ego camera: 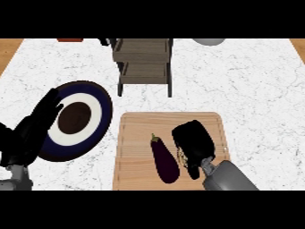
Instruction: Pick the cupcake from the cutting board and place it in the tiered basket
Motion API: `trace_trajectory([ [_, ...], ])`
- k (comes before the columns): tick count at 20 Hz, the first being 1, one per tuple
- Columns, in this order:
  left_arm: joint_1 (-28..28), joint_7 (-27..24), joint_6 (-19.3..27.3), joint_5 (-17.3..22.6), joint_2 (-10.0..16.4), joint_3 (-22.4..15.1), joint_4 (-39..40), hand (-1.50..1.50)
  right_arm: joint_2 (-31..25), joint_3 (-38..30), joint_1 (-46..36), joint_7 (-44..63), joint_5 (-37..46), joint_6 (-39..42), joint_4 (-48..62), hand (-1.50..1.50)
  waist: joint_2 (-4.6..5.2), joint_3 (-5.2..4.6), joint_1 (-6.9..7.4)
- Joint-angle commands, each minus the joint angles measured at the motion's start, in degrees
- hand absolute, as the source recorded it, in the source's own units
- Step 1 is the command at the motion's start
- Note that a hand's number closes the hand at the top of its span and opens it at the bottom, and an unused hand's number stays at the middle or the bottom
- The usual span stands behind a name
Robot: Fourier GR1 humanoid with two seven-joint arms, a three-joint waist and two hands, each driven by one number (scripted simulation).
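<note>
Kitchen, marble counter, cutting board, plate, eggplant

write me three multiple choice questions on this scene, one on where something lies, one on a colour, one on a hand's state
1. Where does the eggplant lie?
a. in a pot
b. on the cutting board
c. on a stove

2. What colour is the outer rim of the plate?
a. red
b. green
c. dark blue

3. How is the left hand?
a. open, fingers straight
b. curled round the eggplant
c. out of view

Answers:
1 b: the eggplant rests on the wooden board, left of the right hand.
2 c: a dark blue band rings the white one.
3 a: its fingers stretch out over the plate's left edge, holding nothing.
</note>
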Motion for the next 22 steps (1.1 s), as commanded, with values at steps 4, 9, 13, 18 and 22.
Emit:
trace_trajectory([
  [4,2.14,-0.76,-0.17,-0.31,-0.23,0.32,-0.42,0.00,-18.44,-20.50,-8.72,-11.83,-10.53,5.61,-4.14,1.50,0.79,0.58,-0.47],
  [9,0.11,-1.26,-0.08,-0.27,-1.10,-0.01,0.39,0.00,-29.65,-36.06,-20.74,-22.62,-19.80,7.82,4.79,1.50,1.35,0.64,0.58],
  [13,-0.33,-1.18,-1.47,-0.21,0.60,0.82,1.49,0.00,-26.19,-44.79,-25.47,-25.39,-29.94,6.78,7.08,1.50,1.09,0.69,0.49],
  [18,-1.97,-1.19,-0.45,-1.31,-0.96,-0.16,2.65,0.00,-27.68,-51.61,-33.56,-27.06,-38.86,12.06,9.33,1.50,0.98,0.59,0.29],
  [22,0.68,-1.25,-2.42,0.34,0.11,1.13,0.19,0.00,-29.92,-52.07,-42.92,-21.85,-42.02,19.19,12.09,1.50,0.86,0.55,1.03],
])
